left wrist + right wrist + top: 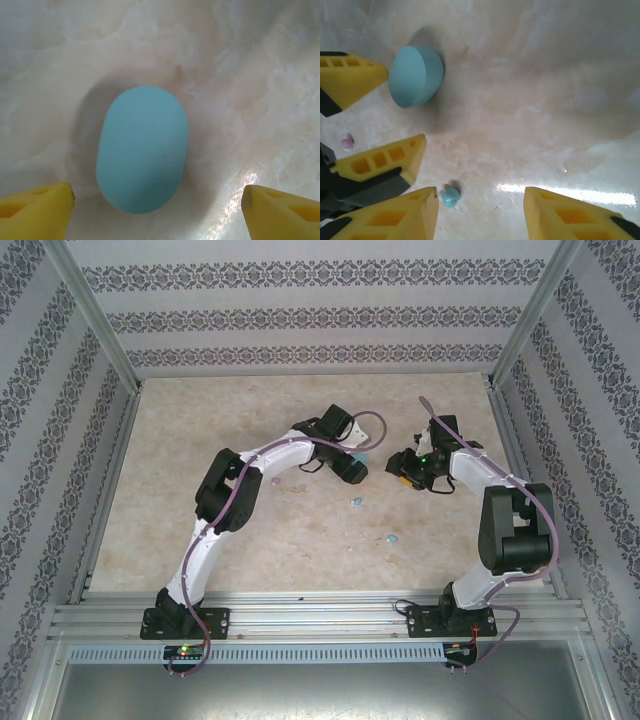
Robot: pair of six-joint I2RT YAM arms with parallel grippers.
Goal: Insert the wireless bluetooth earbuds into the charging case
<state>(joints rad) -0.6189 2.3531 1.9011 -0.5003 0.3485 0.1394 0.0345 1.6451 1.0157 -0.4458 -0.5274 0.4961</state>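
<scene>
A light blue oval charging case (142, 149) lies flat on the marbled table, and no opening shows on it. My left gripper (157, 212) hangs over it, open, one yellow fingertip (35, 210) on each side and neither touching it. From the right wrist, the same case (415, 76) sits between the left gripper's fingers (385, 160). My right gripper (480, 215) is open and low over the table. A tiny light blue earbud (451, 196) lies loose beside its left fingertip (405, 212). From above, the case (359, 456) peeks out by the left gripper (352, 468), and the right gripper (402, 468) faces it.
A small pink earbud (346, 142) lies on the table behind the left gripper's fingers. One more light blue earbud rests nearer the arm bases. Patterned walls and metal posts (95, 315) fence the table on three sides.
</scene>
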